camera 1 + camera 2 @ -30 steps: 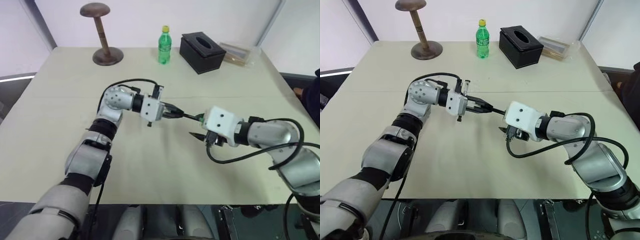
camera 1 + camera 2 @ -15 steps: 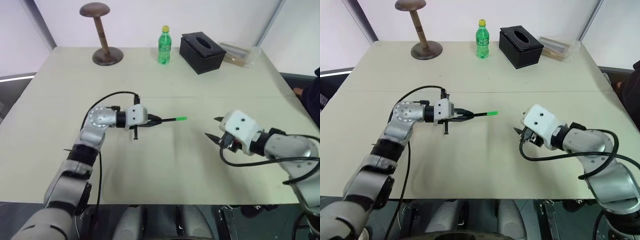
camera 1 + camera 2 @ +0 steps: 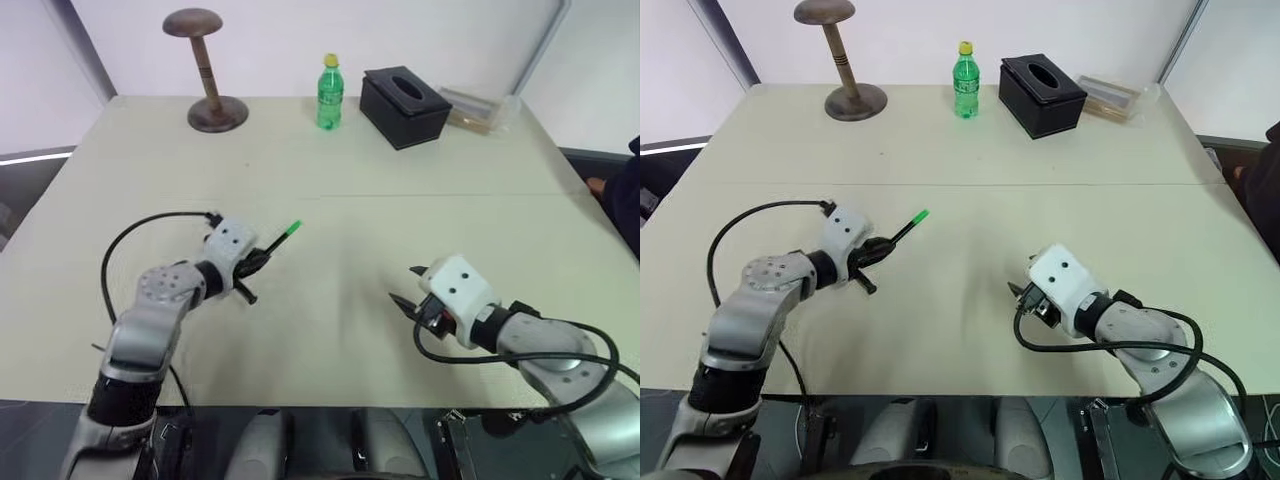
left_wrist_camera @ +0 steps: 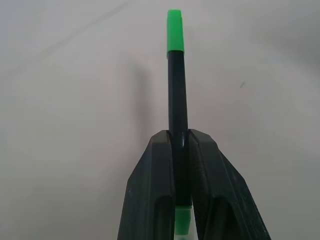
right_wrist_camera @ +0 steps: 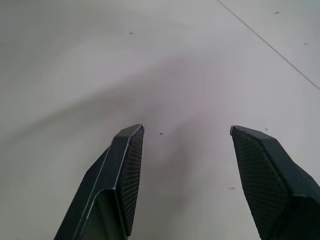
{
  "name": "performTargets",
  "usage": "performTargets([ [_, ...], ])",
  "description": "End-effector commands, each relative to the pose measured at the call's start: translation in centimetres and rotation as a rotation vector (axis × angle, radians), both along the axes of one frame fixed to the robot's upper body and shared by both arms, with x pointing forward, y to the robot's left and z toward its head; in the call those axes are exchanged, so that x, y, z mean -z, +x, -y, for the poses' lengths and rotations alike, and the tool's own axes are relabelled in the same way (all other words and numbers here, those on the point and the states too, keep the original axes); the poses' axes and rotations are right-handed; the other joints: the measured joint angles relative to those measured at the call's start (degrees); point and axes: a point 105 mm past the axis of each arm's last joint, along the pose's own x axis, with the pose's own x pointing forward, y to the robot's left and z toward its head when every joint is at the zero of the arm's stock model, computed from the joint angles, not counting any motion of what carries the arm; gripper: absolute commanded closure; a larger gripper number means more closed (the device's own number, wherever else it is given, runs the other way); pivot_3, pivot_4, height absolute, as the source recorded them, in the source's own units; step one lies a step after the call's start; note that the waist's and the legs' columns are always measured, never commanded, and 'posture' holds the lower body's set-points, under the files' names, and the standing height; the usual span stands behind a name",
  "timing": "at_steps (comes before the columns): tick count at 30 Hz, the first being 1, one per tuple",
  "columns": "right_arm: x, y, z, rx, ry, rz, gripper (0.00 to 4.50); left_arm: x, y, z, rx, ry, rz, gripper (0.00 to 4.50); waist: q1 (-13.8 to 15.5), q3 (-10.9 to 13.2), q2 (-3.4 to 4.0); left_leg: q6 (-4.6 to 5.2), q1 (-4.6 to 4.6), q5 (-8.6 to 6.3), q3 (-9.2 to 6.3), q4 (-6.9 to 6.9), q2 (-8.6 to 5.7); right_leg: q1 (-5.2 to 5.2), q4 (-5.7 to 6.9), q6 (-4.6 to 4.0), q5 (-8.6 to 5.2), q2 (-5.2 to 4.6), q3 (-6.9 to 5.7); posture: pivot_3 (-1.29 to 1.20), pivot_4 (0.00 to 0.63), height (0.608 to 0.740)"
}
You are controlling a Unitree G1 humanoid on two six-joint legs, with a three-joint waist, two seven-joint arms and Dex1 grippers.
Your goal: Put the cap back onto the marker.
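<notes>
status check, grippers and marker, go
Left gripper shut on marker, green cap seated on its tip. Right gripper open, empty, over bare table. Nothing in the way.

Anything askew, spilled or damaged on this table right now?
Nothing stands out. The green cap sits straight on the marker, clamped in the left gripper. The right gripper is open and empty. The bottle stands upright.
</notes>
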Motion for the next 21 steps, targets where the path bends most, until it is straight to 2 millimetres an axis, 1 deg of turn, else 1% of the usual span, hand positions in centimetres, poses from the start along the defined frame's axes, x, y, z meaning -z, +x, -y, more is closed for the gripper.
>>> performTargets([
  [1,-1.0,-0.1,-0.5,-0.017,0.007,0.044,1.71,0.6,-0.6,-1.4,-0.08,0.02,-0.042,4.5,0.01,0.0,0.0,0.0,0.0,0.0,0.0,0.0,-0.02,0.0,0.0,0.0,0.0,-0.03,0.0,0.0,0.15,0.74],
  [3,-1.0,0.0,-0.5,-0.018,0.005,0.045,1.64,1.4,-0.8,-1.9,-0.104,0.021,-0.082,3.53,0.03,0.0,0.0,0.0,0.0,0.0,0.0,-0.01,-0.02,-0.01,-0.02,0.0,0.0,-0.03,0.0,0.0,0.15,0.74],
  [4,-1.0,0.0,-0.5,-0.019,0.004,0.045,1.64,1.4,-0.8,-1.9,-0.099,0.021,-0.084,3.16,0.04,-0.01,-0.01,0.0,0.0,0.0,0.0,-0.01,-0.02,-0.01,-0.02,0.0,0.0,-0.03,-0.01,0.0,0.15,0.74],
  [6,-1.0,0.0,-0.4,-0.019,0.002,0.043,1.64,1.3,-0.7,-1.8,-0.093,0.014,-0.079,2.07,0.01,-0.01,0.0,-0.01,0.0,0.0,-0.02,-0.01,-0.03,0.01,-0.02,0.0,0.0,-0.06,-0.02,0.0,0.15,0.74],
  [8,-1.0,-0.1,-0.5,-0.021,0.002,0.042,1.64,1.2,-0.6,-1.8,-0.097,-0.002,-0.072,1.12,0.04,-0.01,0.0,-0.01,0.0,0.0,-0.02,-0.01,-0.05,0.01,-0.03,0.0,0.0,-0.09,-0.03,0.0,0.15,0.74],
  [9,-1.1,-0.1,-0.5,-0.026,0.003,0.042,1.64,0.9,-0.6,-1.8,-0.094,-0.004,-0.055,0.47,0.04,-0.01,0.0,-0.01,0.0,0.0,-0.02,-0.02,-0.06,0.01,-0.03,0.0,0.0,-0.13,-0.04,0.0,0.15,0.74],
  [10,-1.2,-0.2,-0.6,-0.035,0.006,0.042,1.64,0.6,-0.5,-1.9,-0.09,-0.001,-0.023,0.02,0.04,-0.01,0.0,-0.01,0.0,0.0,-0.02,-0.02,-0.07,0.01,-0.03,0.0,0.0,-0.15,-0.04,0.0,0.15,0.74],
  [11,-1.4,-0.2,-0.7,-0.045,0.009,0.045,1.64,-0.1,-0.4,-1.9,-0.091,-0.001,0.03,0.02,0.02,-0.01,0.0,-0.01,0.0,0.0,-0.02,-0.02,-0.08,0.01,-0.04,0.0,0.0,-0.16,-0.04,0.0,0.15,0.74],
  [13,-1.7,-0.2,-0.9,-0.069,0.011,0.049,1.64,-1.4,-1.2,-1.7,-0.087,-0.038,0.124,0.02,-0.18,-0.01,0.0,-0.01,-0.01,0.0,-0.02,-0.03,-0.08,0.0,-0.07,0.0,0.0,-0.2,-0.04,0.0,0.15,0.74],
  [14,-1.8,-0.1,-1.0,-0.081,0.01,0.049,1.64,-1.8,-1.7,-1.9,-0.084,-0.029,0.167,0.02,-0.21,-0.01,0.0,-0.02,-0.01,-0.01,0.01,-0.05,-0.07,-0.01,-0.09,-0.01,0.0,-0.23,-0.02,0.0,0.15,0.74],
  [16,-2.0,0.0,-1.1,-0.104,0.004,0.048,1.64,-1.7,-2.5,-2.2,-0.086,-0.025,0.189,0.02,-0.19,-0.01,0.01,-0.02,-0.02,-0.01,0.02,-0.09,-0.06,-0.04,-0.12,-0.01,0.0,-0.34,-0.03,0.0,0.15,0.74],
  [18,-2.2,0.4,-1.5,-0.142,-0.004,0.047,1.64,-1.2,-3.8,-3.5,-0.128,-0.029,0.185,0.02,-0.15,-0.01,0.01,-0.02,-0.02,-0.01,0.02,-0.1,-0.07,-0.03,-0.12,-0.01,0.0,-0.4,-0.04,0.0,0.15,0.74],
  [21,-2.3,0.6,-2.0,-0.194,-0.004,0.039,1.64,-1.0,-5.3,-4.5,-0.15,-0.034,0.204,0.02,-0.04,-0.02,0.01,-0.02,-0.01,-0.01,0.04,-0.1,-0.08,0.0,-0.18,-0.03,0.01,-0.44,-0.08,0.0,0.15,0.74],
])
